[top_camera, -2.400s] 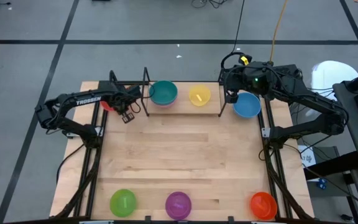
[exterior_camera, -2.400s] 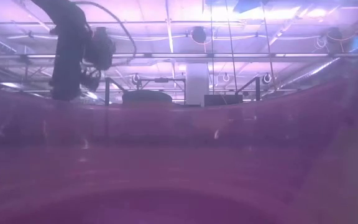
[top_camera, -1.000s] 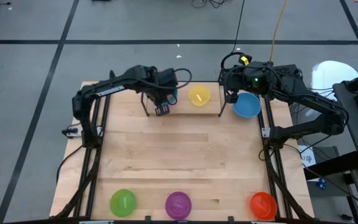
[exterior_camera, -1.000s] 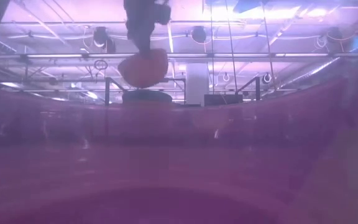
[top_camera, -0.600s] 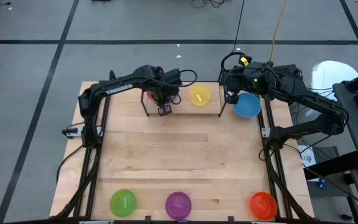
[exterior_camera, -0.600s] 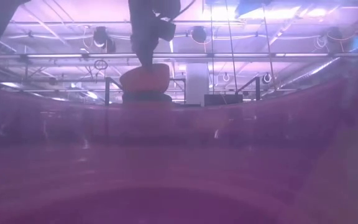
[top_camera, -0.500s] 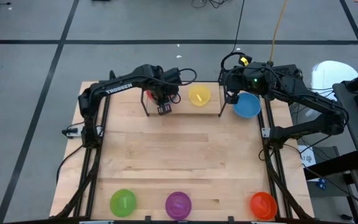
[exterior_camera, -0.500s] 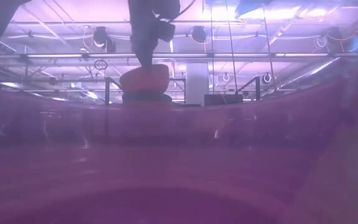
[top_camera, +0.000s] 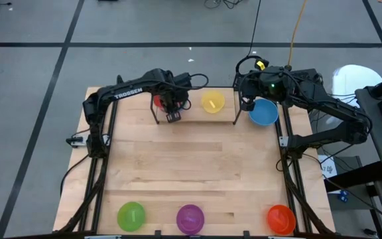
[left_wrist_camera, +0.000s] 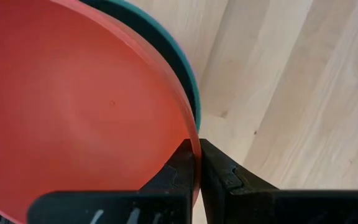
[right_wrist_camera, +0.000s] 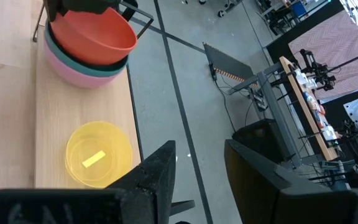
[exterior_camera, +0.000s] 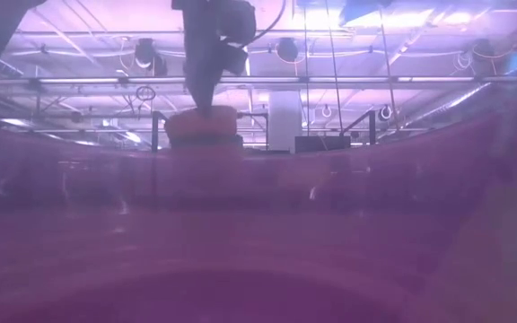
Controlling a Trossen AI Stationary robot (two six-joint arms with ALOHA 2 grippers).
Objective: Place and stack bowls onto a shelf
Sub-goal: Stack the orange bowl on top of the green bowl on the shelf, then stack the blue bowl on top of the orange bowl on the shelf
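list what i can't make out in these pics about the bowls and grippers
- High view: the left gripper covers most of the stack on the shelf.
- Low view: a purple haze hides the tabletop.
- Right wrist view: the blue bowl is out of frame.
- Left wrist view: the red bowl hides the bowls beneath.

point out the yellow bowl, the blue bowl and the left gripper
yellow bowl (top_camera: 213,102), high view, its inside
blue bowl (top_camera: 264,112), high view, its inside
left gripper (left_wrist_camera: 198,163), left wrist view, between fingertips pinching the red bowl (left_wrist_camera: 73,106) rim
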